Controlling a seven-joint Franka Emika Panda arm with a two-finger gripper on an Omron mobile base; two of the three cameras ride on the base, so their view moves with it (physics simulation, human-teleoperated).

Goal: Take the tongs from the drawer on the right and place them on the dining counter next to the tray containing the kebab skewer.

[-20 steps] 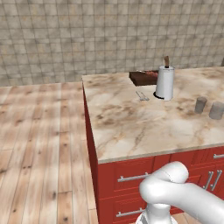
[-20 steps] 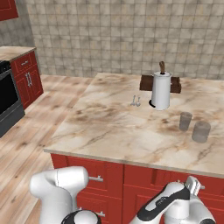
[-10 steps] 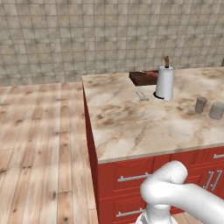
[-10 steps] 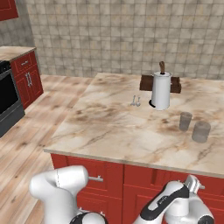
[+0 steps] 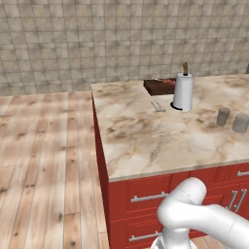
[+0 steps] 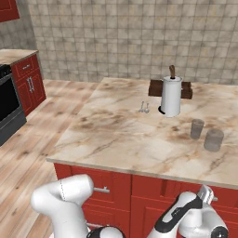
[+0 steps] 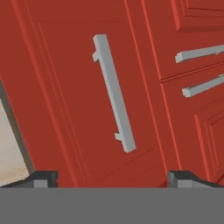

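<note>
My gripper [image 7: 111, 179] is open, its two dark fingertips [image 7: 42, 179] spread wide in front of a red cabinet front with a grey bar handle [image 7: 113, 92]. The handle lies between and ahead of the tips, untouched. The drawer is shut and the tongs are hidden. On the dining counter [image 5: 146, 141] [image 6: 125, 139] the dark brown tray [image 5: 159, 87] [image 6: 155, 88] sits at the far edge, partly behind a white paper towel roll [image 5: 183, 92] [image 6: 170, 96]. The kebab skewer is too small to make out.
A small silvery utensil [image 5: 158, 106] [image 6: 144, 108] lies left of the roll. Two grey cups [image 5: 222, 116] [image 6: 197, 128] stand toward the right of the top. More grey handles [image 7: 199, 53] show beside the gripper. A black oven [image 6: 7, 111] and red wall cabinets [image 6: 29, 81] stand far left.
</note>
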